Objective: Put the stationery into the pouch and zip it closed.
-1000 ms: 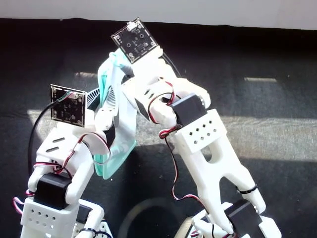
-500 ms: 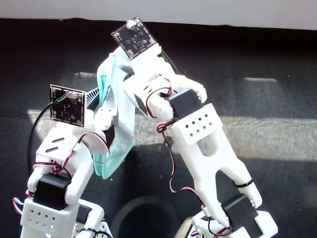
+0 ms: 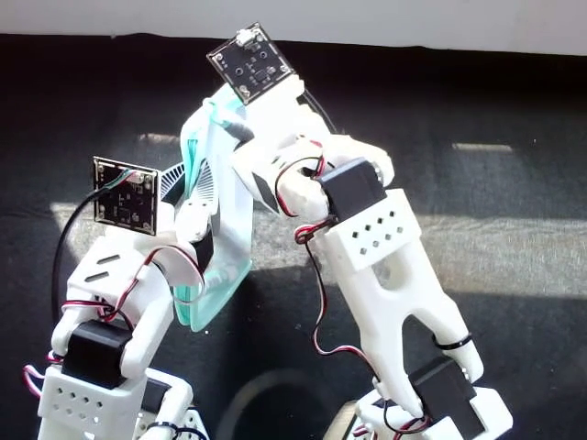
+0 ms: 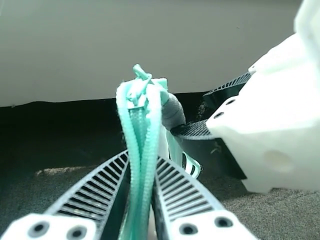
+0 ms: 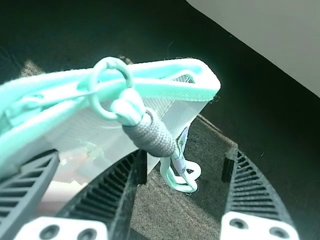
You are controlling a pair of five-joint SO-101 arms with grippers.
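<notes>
Pinching the pouch [image 3: 237,225] by its zipper edge, the left gripper [image 4: 142,167] holds it upright. The right gripper [image 5: 187,156] gapes around the zipper pull [image 5: 150,132].

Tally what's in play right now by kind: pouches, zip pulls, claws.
Pouch: 1
Zip pull: 1
Claws: 2 (left claw, right claw)
Total: 4
</notes>
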